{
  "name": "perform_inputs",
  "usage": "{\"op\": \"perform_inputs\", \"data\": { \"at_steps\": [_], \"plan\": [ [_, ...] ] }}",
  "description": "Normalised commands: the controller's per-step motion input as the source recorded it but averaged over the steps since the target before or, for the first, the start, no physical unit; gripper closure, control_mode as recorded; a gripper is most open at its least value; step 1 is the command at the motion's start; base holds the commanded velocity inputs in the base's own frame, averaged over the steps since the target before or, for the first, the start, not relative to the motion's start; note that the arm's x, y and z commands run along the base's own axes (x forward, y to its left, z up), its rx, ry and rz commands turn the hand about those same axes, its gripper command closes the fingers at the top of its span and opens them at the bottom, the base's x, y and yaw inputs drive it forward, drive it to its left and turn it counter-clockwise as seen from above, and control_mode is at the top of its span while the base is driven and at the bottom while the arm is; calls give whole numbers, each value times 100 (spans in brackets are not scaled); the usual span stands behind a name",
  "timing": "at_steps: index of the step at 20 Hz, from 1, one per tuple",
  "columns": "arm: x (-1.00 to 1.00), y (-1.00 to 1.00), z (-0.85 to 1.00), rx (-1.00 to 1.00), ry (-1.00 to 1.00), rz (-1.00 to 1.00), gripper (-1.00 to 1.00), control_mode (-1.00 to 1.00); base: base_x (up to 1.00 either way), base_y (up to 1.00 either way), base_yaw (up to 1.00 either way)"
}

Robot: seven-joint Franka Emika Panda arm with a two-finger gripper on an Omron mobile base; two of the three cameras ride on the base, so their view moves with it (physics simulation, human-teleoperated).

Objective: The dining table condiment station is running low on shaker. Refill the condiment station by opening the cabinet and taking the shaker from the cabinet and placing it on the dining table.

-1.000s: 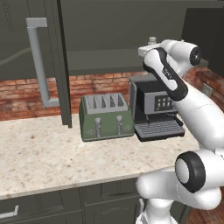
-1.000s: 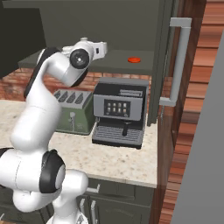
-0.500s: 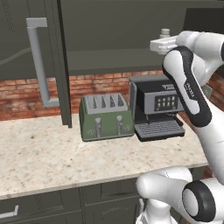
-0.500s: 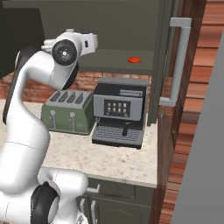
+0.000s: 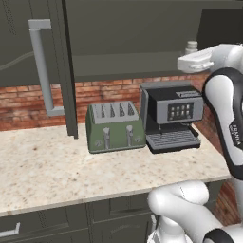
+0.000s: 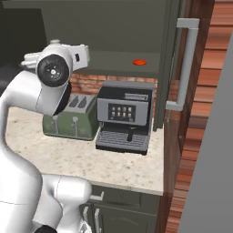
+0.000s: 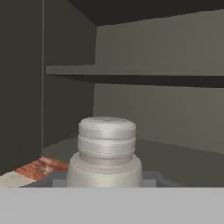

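Observation:
The shaker (image 7: 106,151), a pale grey-white cylinder with a ribbed rounded cap, stands upright between the tips of my gripper (image 7: 105,180), which is shut on its base. In the left base view its cap (image 5: 191,46) pokes up above my gripper (image 5: 189,60), in front of the open cabinet (image 5: 123,42) at its right end. The cabinet's dark doors stand open, with pale bar handles on the left (image 5: 42,66) and on the right (image 6: 186,63). In the hand view I look at the cabinet's dark shelves (image 7: 144,78). The dining table is out of view.
Below the cabinet, a green toaster (image 5: 115,126) and a black coffee machine (image 5: 173,116) stand on the speckled counter (image 5: 47,171) against a brick wall. A small red thing (image 6: 139,62) lies on the cabinet's bottom shelf. The open right door (image 6: 170,68) juts out beside the coffee machine.
My hand, with the shaker in it, has swung to the right and a little lower in the left base view, away from the cabinet's middle. The arm's elbow has sunk.

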Motion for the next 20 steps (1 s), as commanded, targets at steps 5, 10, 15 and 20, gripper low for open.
{"op": "perform_inputs", "data": {
  "at_steps": [5, 10, 15, 20],
  "plan": [
    [-21, 45, -23, -8, 7, 0, 100, -100, 0, 0, 0],
    [0, 5, -3, 0, 2, 0, 100, -100, 0, 0, 0],
    [0, 0, 0, 0, 0, 0, 100, 100, -31, 7, 4],
    [0, 0, 0, 0, 0, 0, 100, 100, -89, 41, 42]
  ]
}}
